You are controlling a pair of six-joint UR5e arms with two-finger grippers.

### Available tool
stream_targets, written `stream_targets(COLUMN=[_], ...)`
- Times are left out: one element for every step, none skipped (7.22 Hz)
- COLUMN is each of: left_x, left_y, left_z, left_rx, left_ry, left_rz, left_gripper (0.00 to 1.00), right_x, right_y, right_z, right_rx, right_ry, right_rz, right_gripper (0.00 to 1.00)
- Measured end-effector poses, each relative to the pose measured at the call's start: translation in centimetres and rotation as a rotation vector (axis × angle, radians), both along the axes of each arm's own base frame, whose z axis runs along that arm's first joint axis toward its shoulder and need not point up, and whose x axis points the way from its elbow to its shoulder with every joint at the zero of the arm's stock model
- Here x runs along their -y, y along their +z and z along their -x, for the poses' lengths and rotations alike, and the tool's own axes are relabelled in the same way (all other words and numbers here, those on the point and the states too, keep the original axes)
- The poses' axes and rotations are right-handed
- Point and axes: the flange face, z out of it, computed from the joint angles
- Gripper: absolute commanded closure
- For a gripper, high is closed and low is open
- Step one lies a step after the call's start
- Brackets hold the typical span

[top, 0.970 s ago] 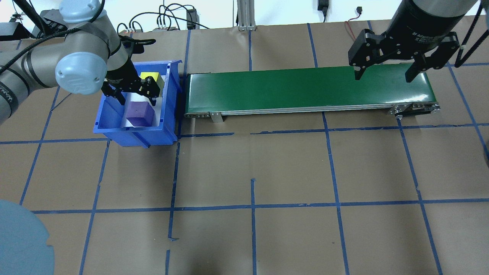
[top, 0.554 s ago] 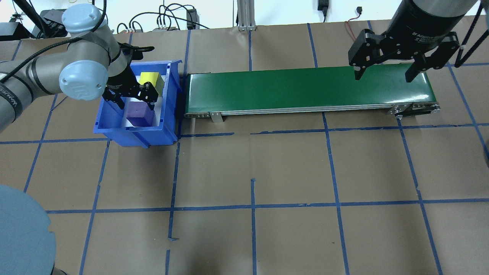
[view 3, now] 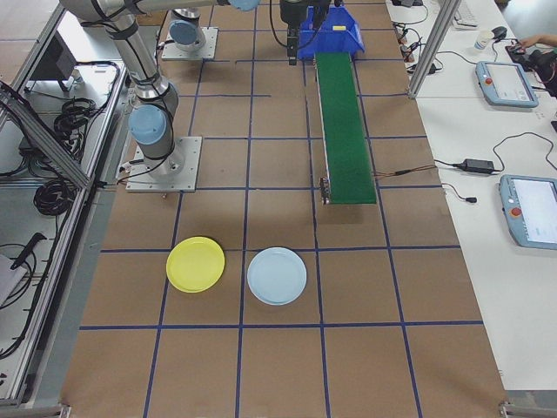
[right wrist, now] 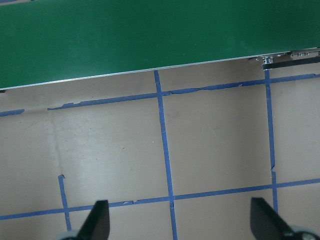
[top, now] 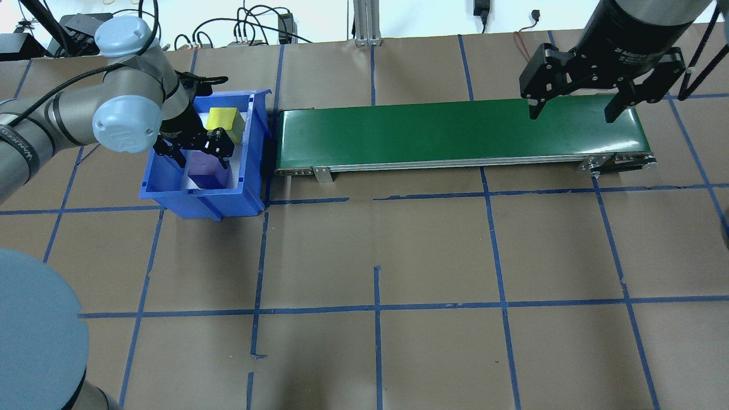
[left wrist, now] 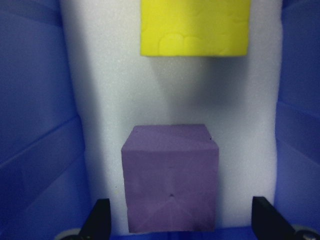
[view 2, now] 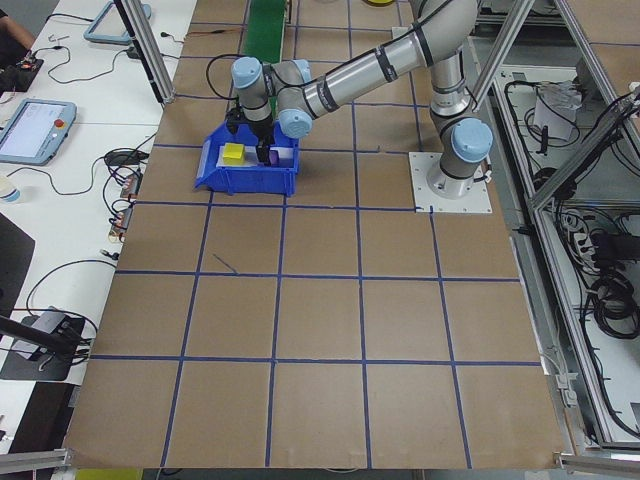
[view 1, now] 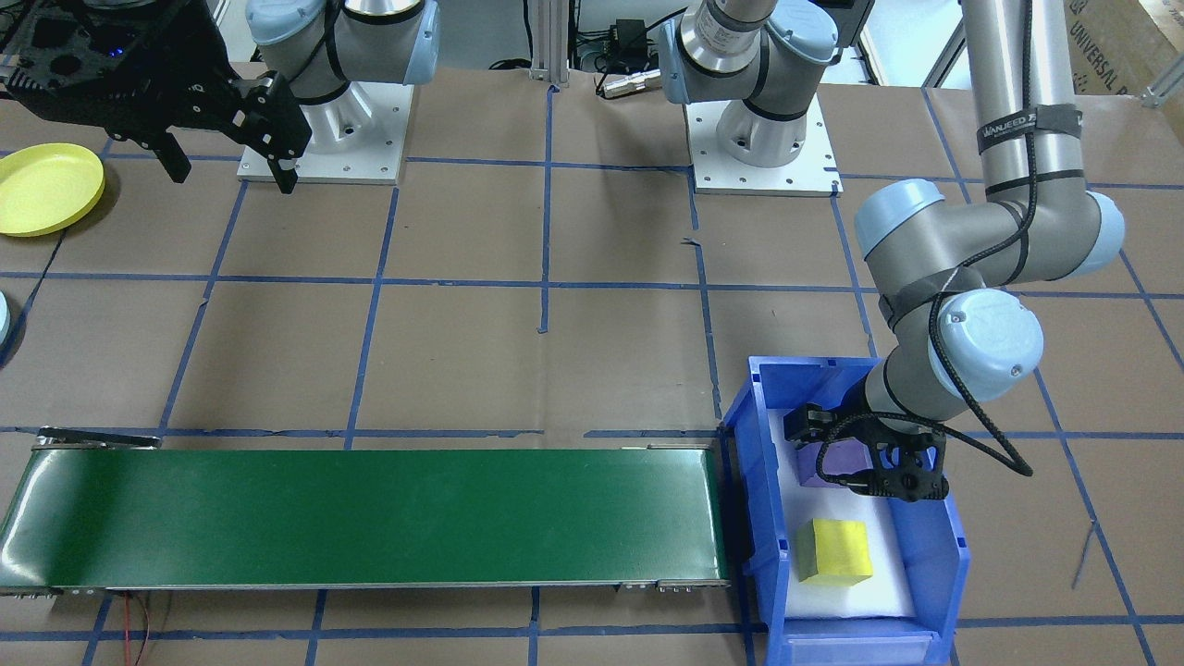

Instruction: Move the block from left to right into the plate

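Your left gripper (top: 195, 149) hangs inside the blue bin (top: 165, 185) with its jaws spread wide and nothing between them; in the wrist view the two fingertips (left wrist: 98, 220) stand well clear on either side of the purple block (left wrist: 170, 177), touching neither it nor the bin walls. To do this grasp well, come straight down until the pads sit level with the block's middle, keep it centred between the jaws as it is now, and close on the two flat side faces, not across a corner. The block rests on white foam (left wrist: 100, 75), which will likely give a little, so go down gently and lift straight up before you swing toward the belt (top: 455, 134). Mind the bin walls close on both sides of the fingers. The yellow block (left wrist: 195, 27) lies further along the same foam, apart from the purple one, and should not get in your way. Your right gripper (top: 572, 105) waits wide open and empty above the table beside the belt. The plate (view 1: 42, 190) lies on the table well beyond it, on the robot's right, bare
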Motion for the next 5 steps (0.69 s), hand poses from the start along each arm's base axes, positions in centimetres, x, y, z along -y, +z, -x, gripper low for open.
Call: stream_targets(left_x=[0.1,0.2,0.3,0.5,0.8], left_y=[-0.5,-0.9,-1.2,-0.6,2.0], left_z=[0.0,0.0,0.1,0.1,0.1], left_rx=[-0.002,-0.008,-0.014,-0.015,-0.009], left_ry=[0.0,-0.001,-0.003,-0.006,-0.007], left_rz=[-0.005,-0.007,-0.007,0.006,0.052], left_gripper=[0.67,0.72,0.73,0.73,0.73], right_x=[0.0,0.0,0.0,0.0,0.0], right_y=[0.0,0.0,0.0,0.0,0.0], right_z=[0.0,0.0,0.0,0.0,0.0], right_rx=[0.001,0.001,0.001,0.001,0.001], right_ry=[0.0,0.0,0.0,0.0,0.0], right_rz=[0.0,0.0,0.001,0.001,0.001], right_gripper=[0.0,0.0,0.0,0.0,0.0])
